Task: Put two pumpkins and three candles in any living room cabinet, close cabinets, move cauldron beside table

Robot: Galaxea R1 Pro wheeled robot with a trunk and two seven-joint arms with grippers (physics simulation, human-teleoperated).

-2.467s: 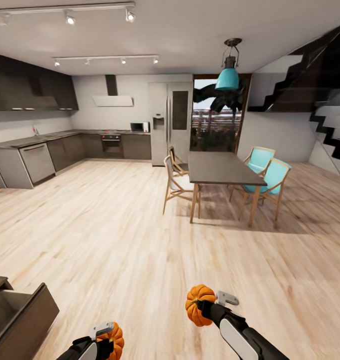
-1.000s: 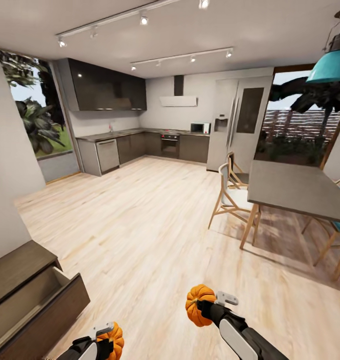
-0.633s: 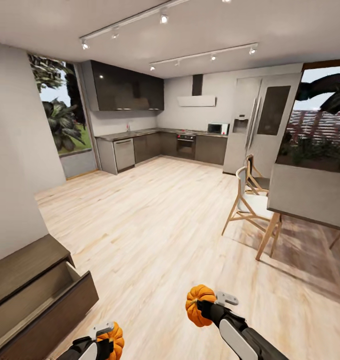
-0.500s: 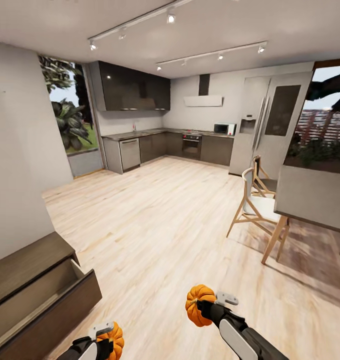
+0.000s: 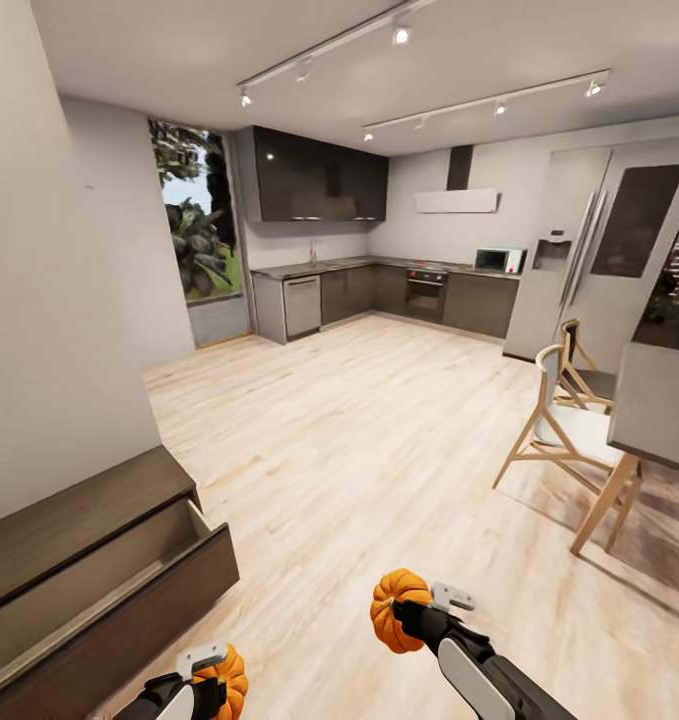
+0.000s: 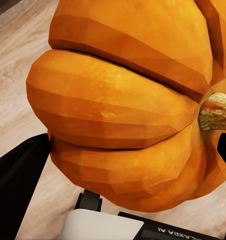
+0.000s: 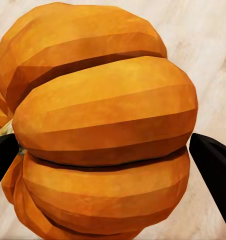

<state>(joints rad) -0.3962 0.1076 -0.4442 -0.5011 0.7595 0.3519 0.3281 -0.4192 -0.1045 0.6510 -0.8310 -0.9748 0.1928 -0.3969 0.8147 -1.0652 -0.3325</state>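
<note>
One pumpkin [image 5: 227, 673] is gripped in the left hand [image 5: 211, 676], the other pumpkin [image 5: 393, 610] in the right hand [image 5: 407, 612], above the floor [image 5: 379, 450]; the cabinet [image 5: 89, 580] drawer is seen open at left.

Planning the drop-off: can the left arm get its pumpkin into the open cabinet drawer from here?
No. The left end effector holds its pumpkin over the floor, short of the open drawer of the cabinet, with floor between, so the robot must drive closer first.

Bright, even, sharp render; ceiling spotlights [image 5: 401, 34] and window [image 5: 196, 225] daylight; soft chair [image 5: 564, 432] shadows; wide-angle stretching at edges.
</note>
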